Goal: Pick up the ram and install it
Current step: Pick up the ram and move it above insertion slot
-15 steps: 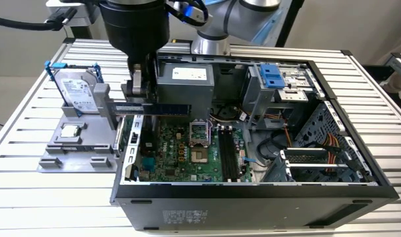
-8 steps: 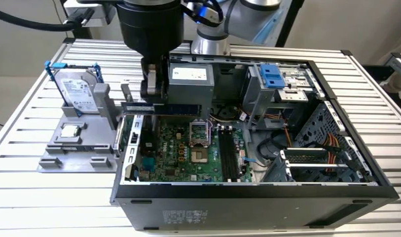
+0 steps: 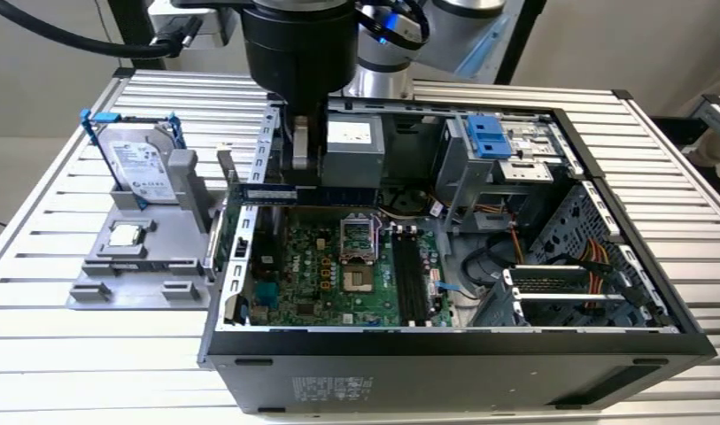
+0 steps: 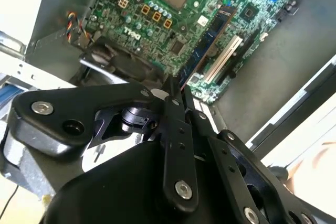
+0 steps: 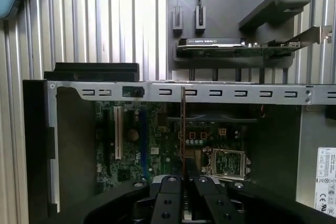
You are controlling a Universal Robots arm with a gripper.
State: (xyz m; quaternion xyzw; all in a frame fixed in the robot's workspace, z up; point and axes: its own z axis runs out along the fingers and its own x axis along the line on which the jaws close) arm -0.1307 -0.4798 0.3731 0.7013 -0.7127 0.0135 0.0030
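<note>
A slatted metal table (image 3: 88, 345) is seen carrying an open computer case (image 3: 454, 350). The ram (image 3: 336, 192) is clamped on edge in the gripper (image 3: 298, 181) and held above the motherboard's (image 3: 324, 266) far edge. It is clear of the case walls, with free space below it.

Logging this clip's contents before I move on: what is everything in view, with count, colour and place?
ram: 1, bluish-green, in the pincer above the motherboard
motherboard: 1, green, inside the open case
case: 1, black and grey, on the table
hard drive: 1, silver with blue clips, upright in the holder, exterior view's left
processor: 1, silver, flat on the holder near the hard drive
holder: 1, grey, on the table beside the case
table: 1, silver slats, under everything
arm: 1, black, above the case
pincer: 1, black, shut on the ram
</note>
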